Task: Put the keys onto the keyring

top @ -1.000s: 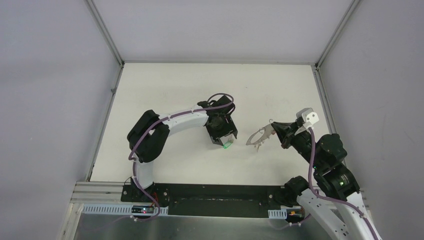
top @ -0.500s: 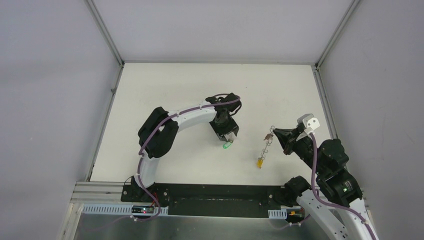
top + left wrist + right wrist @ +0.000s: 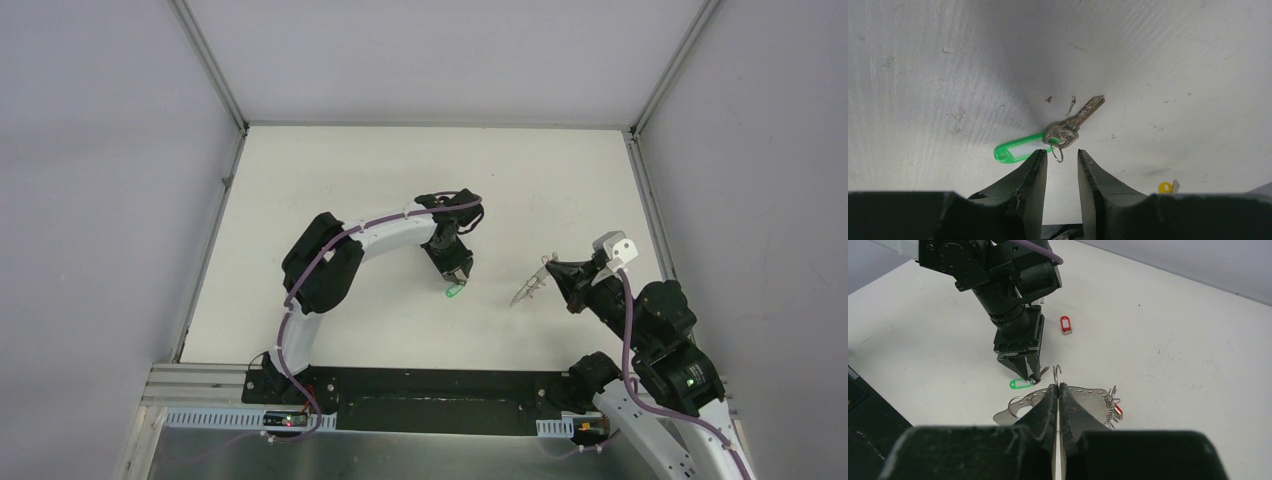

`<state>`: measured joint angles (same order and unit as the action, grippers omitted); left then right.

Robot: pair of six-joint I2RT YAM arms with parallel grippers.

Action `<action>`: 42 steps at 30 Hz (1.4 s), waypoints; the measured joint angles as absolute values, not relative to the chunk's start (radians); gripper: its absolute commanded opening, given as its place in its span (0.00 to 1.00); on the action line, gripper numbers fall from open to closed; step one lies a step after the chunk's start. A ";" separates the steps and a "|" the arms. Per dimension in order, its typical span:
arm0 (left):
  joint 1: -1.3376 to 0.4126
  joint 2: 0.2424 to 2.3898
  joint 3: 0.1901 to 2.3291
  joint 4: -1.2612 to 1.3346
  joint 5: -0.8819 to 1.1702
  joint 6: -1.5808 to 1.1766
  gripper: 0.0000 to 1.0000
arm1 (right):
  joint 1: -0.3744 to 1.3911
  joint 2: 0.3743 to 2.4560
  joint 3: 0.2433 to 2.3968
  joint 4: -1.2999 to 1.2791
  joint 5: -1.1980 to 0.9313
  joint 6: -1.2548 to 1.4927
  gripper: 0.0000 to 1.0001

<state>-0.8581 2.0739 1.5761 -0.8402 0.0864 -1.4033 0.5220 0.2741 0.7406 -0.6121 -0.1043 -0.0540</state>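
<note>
Green-tagged key [image 3: 1068,127] lies flat on the white table [image 3: 330,180], near the centre. Left gripper [image 3: 1062,162] sits right over it, jaws narrow but not shut, straddling the key's small tag loop [image 3: 1058,154]. The step in hand looks like the pickup. It is better to pinch the key head than the thin loop, so the key does not swing and its hole stays free for threading. Fingertips are down near the table, so pressing lower risks scraping.

Right gripper [image 3: 1058,390] is clamped on the keyring [image 3: 527,290], which seems lifted off the table, right of centre, well apart from the green-tagged key. A red tag [image 3: 1118,410] hangs by the keyring.

Red-tagged key [image 3: 1064,324] lies loose on the far side of the left gripper. Open table runs between the arms and toward the far edge, and the side walls are well apart from both arms.
</note>
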 measured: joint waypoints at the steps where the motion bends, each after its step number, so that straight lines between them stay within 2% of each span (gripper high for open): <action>1: -0.858 2.075 1.576 -0.841 0.087 -1.404 0.28 | 0.522 0.274 0.740 -0.613 -0.104 -0.054 0.00; 4: -0.858 2.078 1.578 -0.841 0.087 -1.404 0.21 | 0.522 0.274 0.740 -0.617 -0.105 -0.055 0.00; 11: -0.858 2.085 1.578 -0.841 0.087 -1.407 0.18 | 0.522 0.274 0.740 -0.627 -0.112 -0.055 0.00; 13: -0.858 2.088 1.578 -0.841 0.087 -1.409 0.13 | 0.522 0.274 0.740 -0.627 -0.113 -0.055 0.00; 16: -0.858 2.093 1.578 -0.841 0.088 -1.413 0.00 | 0.522 0.274 0.740 -0.627 -0.113 -0.055 0.00; 28: -0.856 2.060 1.536 -0.836 0.052 -1.406 0.00 | 0.522 0.275 0.740 -0.627 -0.126 -0.055 0.00; 36: -0.824 1.803 1.433 -0.849 -0.037 -1.298 0.00 | 0.522 0.339 0.748 -0.624 -0.204 -0.059 0.00; 42: -0.757 1.619 1.346 -0.852 -0.050 -1.118 0.00 | 0.522 0.395 0.748 -0.592 -0.286 -0.058 0.00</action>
<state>-0.7574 1.6188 1.3464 -0.8520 -0.0502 -1.1175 0.5220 0.3954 0.7479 -0.5922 -0.2863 -0.0578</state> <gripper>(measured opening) 0.007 0.006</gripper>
